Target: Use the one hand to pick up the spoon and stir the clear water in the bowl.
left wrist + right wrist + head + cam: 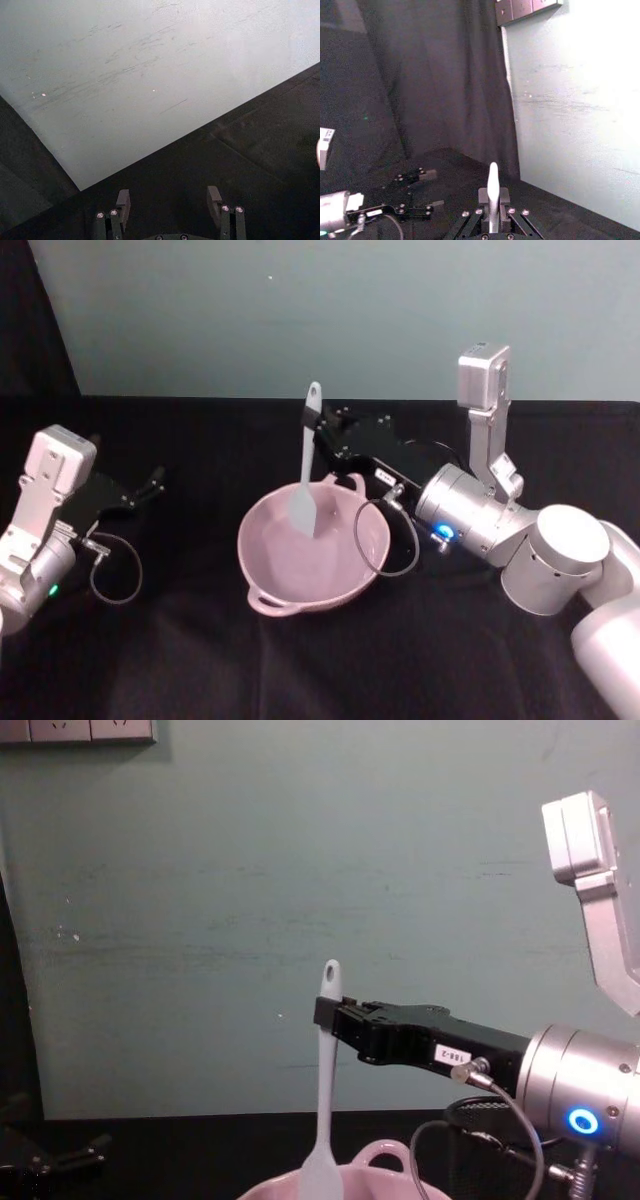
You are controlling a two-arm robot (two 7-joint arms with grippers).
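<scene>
Firmly pinched high on its handle between the closed fingers of the black blocky right gripper (318, 425): long slim white plastic spoon (305, 475), upright, scoop down inside the pale pink glossy bowl (330, 565) mid-scene. Parked at far left, fingers spread apart and empty: left gripper (169, 200).

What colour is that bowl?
The bowl is pale pink, seen best in the head view.
</scene>
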